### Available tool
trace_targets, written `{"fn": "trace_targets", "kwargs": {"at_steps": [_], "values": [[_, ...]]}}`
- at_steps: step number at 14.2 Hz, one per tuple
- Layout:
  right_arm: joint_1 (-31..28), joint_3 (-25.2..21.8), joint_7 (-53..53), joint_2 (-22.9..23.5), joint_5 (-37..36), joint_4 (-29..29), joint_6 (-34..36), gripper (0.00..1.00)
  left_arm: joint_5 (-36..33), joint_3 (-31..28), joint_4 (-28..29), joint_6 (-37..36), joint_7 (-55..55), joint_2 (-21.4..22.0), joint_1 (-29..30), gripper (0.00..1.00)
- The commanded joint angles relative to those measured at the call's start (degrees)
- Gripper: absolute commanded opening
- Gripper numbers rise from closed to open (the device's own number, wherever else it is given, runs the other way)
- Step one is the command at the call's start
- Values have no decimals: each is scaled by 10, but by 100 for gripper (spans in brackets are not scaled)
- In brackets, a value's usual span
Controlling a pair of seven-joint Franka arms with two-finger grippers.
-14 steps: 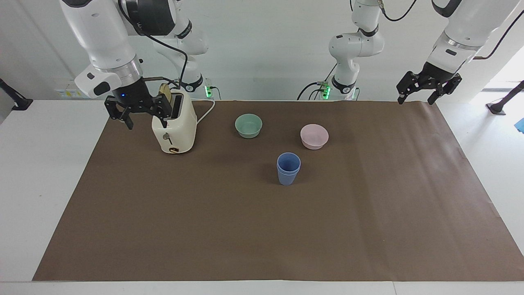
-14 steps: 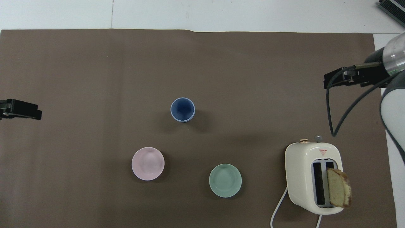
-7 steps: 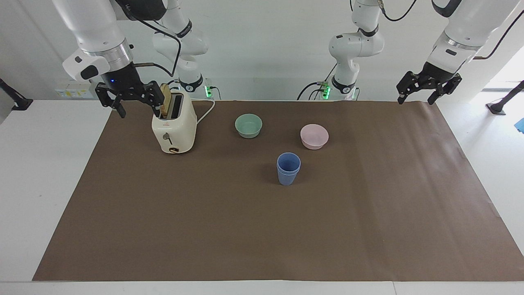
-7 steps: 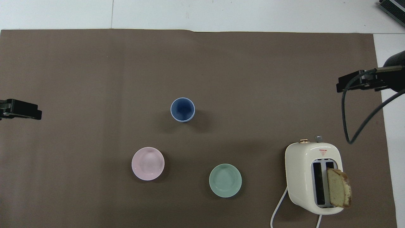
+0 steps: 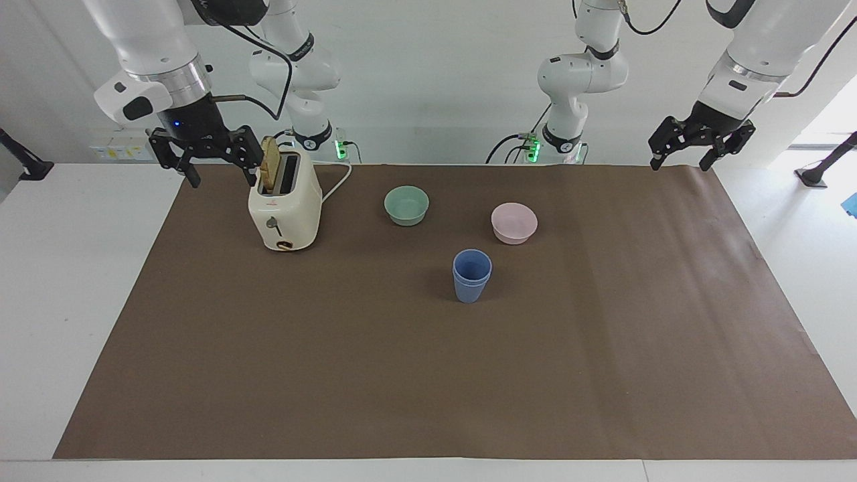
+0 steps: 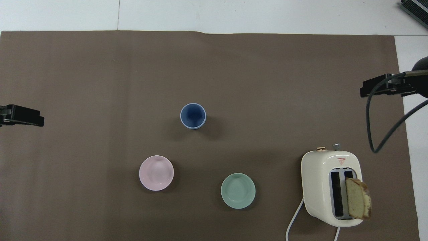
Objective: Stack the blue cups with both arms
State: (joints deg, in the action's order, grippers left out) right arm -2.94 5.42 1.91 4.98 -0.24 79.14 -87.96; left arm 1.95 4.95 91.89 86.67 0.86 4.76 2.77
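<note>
The blue cups [image 5: 472,276] stand upright in the middle of the brown mat, one nested inside the other, with two rims showing; from above they read as one round cup [image 6: 193,115]. My right gripper [image 5: 223,171] hangs open and empty in the air beside the toaster, at the right arm's end of the table; its tip shows in the overhead view [image 6: 381,85]. My left gripper [image 5: 681,159] waits open and empty above the mat's corner at the left arm's end, with its tip [image 6: 20,115] in the overhead view. Neither gripper touches the cups.
A cream toaster [image 5: 284,207] with a slice of bread [image 5: 270,164] in one slot stands near the right arm. A mint-green bowl [image 5: 406,205] and a pink bowl [image 5: 513,222] sit nearer to the robots than the cups. The brown mat [image 5: 602,348] covers the table.
My right gripper has risen and drawn back from the toaster toward the right arm's end of the table. The left arm and the cups have not moved.
</note>
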Motion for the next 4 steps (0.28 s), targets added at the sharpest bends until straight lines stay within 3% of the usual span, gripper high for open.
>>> {"fn": "trace_targets", "kwargs": {"at_steps": [1, 4], "values": [[-8, 2, -20, -8, 13, 7, -3, 100, 6, 5, 9, 4, -3, 10, 10, 100], [-8, 2, -20, -9, 13, 7, -3, 100, 6, 5, 9, 4, -3, 10, 10, 100]]}}
